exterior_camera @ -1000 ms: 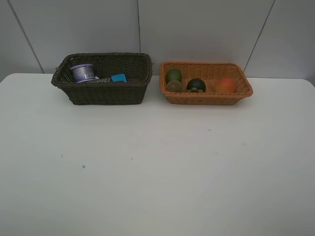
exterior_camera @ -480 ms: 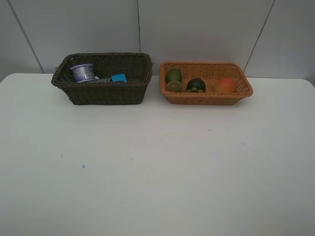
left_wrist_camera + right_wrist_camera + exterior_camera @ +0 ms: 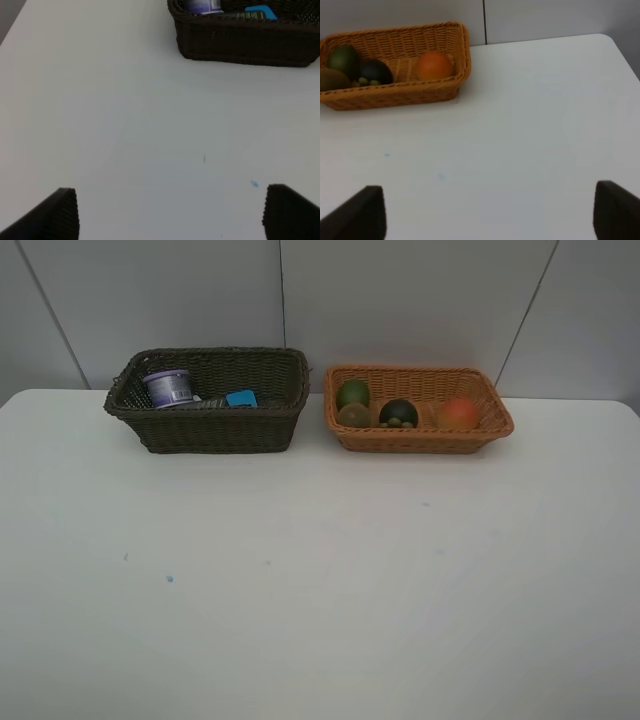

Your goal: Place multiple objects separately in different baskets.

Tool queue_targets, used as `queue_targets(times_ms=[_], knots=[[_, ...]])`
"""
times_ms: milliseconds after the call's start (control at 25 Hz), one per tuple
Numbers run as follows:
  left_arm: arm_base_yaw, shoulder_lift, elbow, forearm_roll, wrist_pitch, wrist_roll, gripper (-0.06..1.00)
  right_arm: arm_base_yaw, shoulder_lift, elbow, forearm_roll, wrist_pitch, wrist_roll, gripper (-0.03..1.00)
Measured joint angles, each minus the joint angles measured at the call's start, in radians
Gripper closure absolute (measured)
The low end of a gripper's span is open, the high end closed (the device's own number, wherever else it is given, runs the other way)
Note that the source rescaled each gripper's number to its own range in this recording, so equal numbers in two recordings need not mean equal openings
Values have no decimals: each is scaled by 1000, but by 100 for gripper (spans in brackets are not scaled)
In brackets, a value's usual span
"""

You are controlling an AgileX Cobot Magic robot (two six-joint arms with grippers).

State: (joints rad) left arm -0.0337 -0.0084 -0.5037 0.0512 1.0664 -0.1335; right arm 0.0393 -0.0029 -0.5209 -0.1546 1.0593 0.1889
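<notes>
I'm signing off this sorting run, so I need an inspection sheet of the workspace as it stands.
Surface: white table, a few small blue specks, nothing loose on it.
Job's things: dark basket holds purple-lidded jar and blue eraser; a dark item between them is too hidden to name. Orange basket holds green fruit, kiwi, mangosteen and orange fruit.
Clutter: nothing seen.
Grippers: left gripper and right gripper both open, empty, back from the baskets.
Cables: nothing seen.
Surroundings: plain grey wall panels.
</notes>
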Motion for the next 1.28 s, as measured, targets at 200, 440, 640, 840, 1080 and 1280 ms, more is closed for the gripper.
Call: queue_targets(times_ms=[200, 440, 640, 840, 1080, 1280], knots=[[0, 0, 0, 0, 0, 1, 0, 0, 0, 0, 0, 0, 0, -3], [0, 0, 0, 0, 0, 1, 0, 0, 0, 0, 0, 0, 0, -3], [0, 0, 0, 0, 0, 1, 0, 0, 0, 0, 0, 0, 0, -3], [0, 0, 0, 0, 0, 1, 0, 0, 0, 0, 0, 0, 0, -3], [0, 0, 0, 0, 0, 1, 0, 0, 0, 0, 0, 0, 0, -3], [0, 0, 0, 0, 0, 1, 0, 0, 0, 0, 0, 0, 0, -3]])
